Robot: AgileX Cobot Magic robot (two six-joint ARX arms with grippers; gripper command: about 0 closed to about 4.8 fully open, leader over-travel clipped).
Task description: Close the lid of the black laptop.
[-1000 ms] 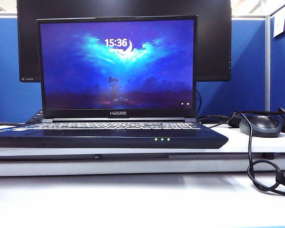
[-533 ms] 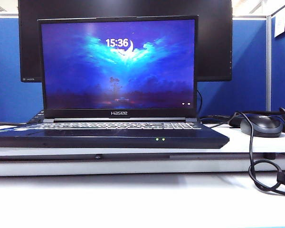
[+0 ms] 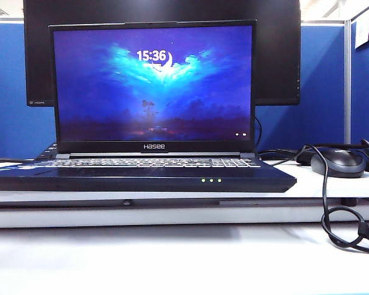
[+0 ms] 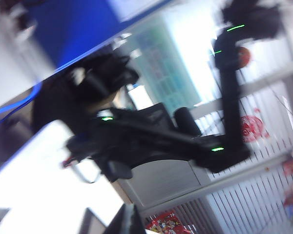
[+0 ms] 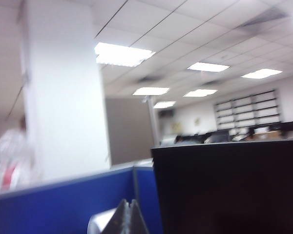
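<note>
Black laptop [image 3: 141, 175] sits dead centre, lid [image 3: 152, 86] upright at 12 o'clock. Left gripper [image 4: 129, 219] and right gripper [image 5: 129, 217] both look pinched together, empty, aimed away. Approaching blind, I risk shoving the black monitor [image 3: 277, 55] behind.

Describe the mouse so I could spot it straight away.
Start at the open black laptop in the middle of the white desk. Look to its right, level with the keyboard: the mouse is the low, rounded dark lump there, with black cables looping past it. No gripper is near it.
</note>
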